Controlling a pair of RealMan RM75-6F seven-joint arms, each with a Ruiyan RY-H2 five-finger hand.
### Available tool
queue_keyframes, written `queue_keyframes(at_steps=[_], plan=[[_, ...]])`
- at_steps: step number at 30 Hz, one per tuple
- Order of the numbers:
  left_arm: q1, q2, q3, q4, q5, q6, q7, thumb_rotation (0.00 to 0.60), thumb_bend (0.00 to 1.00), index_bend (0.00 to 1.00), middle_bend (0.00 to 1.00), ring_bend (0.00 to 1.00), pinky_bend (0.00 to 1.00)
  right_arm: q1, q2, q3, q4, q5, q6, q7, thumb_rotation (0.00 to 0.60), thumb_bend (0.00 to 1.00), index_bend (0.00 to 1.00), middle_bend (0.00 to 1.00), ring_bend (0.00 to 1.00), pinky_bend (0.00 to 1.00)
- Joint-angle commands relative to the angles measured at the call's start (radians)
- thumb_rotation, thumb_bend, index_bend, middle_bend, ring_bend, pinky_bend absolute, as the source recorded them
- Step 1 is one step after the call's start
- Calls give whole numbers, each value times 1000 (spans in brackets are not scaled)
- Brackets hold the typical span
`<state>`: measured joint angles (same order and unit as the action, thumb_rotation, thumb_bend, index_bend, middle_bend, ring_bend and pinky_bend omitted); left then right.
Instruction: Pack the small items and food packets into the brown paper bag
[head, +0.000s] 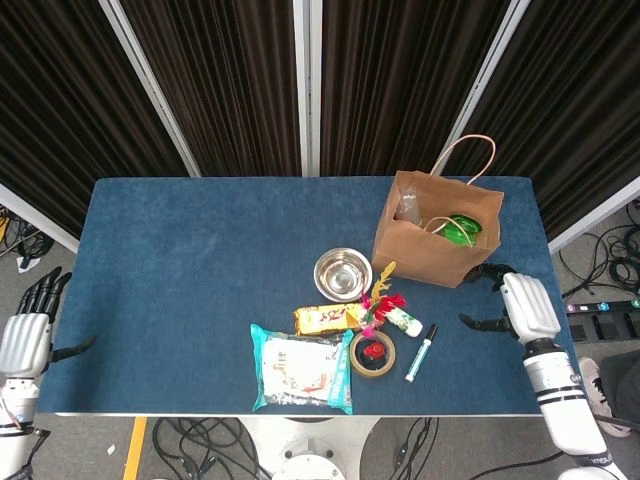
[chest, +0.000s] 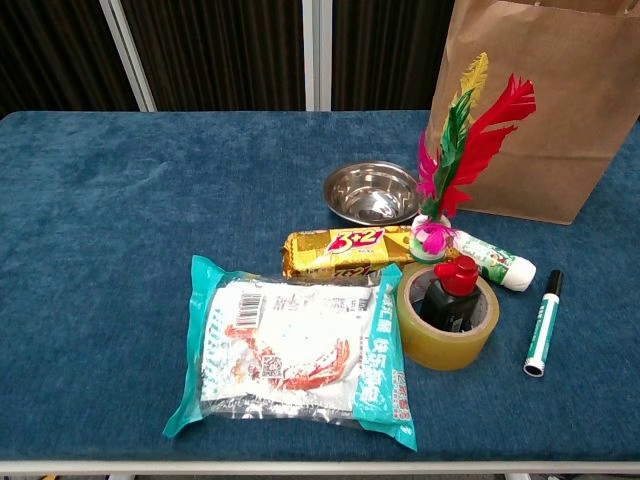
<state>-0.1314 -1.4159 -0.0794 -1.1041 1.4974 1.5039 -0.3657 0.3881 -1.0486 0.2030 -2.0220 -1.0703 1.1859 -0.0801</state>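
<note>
The brown paper bag (head: 436, 238) (chest: 540, 110) stands upright at the table's back right, with a green item (head: 460, 229) inside. In front of it lie a steel bowl (head: 342, 273) (chest: 372, 191), a yellow snack bar (head: 326, 319) (chest: 340, 250), a large teal food packet (head: 301, 368) (chest: 295, 350), a feather shuttlecock (head: 378, 300) (chest: 455, 160), a tape roll (head: 373, 353) (chest: 447, 316) with a red-capped bottle inside, a white tube (chest: 495, 260) and a green marker (head: 421, 352) (chest: 543, 322). My right hand (head: 522, 305) is open and empty, well above the table near its right edge. My left hand (head: 24, 335) hangs open off the left edge.
Dark curtains with white poles (head: 306, 85) back the blue table (head: 190, 270). Cables (head: 610, 260) lie on the floor at the right and below the front edge.
</note>
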Motion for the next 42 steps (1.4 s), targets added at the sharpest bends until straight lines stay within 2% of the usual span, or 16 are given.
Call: queue_keyframes(at_steps=[1, 6, 12, 18, 24, 42], plan=[[-7, -4, -2, -6, -2, -8, 11, 600, 138, 80, 59, 0, 119, 31, -109, -17, 96, 65, -33, -37, 600, 0, 427, 405, 310, 432], [-11, -6, -7, -11, -11, -16, 19, 600, 137, 80, 59, 0, 118, 77, -260, -17, 209, 138, -42, -113, 600, 0, 427, 405, 309, 432], [1, -1, -2, 3, -16, -11, 0, 600, 138, 80, 59, 0, 118, 105, -418, -11, 322, 168, -21, -155, 600, 0, 427, 405, 309, 432], [15, 0, 4, 29, -14, 3, -34, 600, 137, 80, 59, 0, 118, 126, -524, -4, 421, 180, -14, -187, 600, 0, 427, 406, 309, 432], [26, -3, 11, 55, -8, 14, -62, 600, 138, 80, 59, 0, 119, 140, -582, 5, 489, 216, -32, -219, 600, 0, 429, 405, 310, 432], [51, -8, 24, 113, 4, 39, -117, 600, 137, 80, 59, 0, 118, 162, -674, 21, 572, 257, -76, -269, 600, 0, 440, 417, 347, 432]])
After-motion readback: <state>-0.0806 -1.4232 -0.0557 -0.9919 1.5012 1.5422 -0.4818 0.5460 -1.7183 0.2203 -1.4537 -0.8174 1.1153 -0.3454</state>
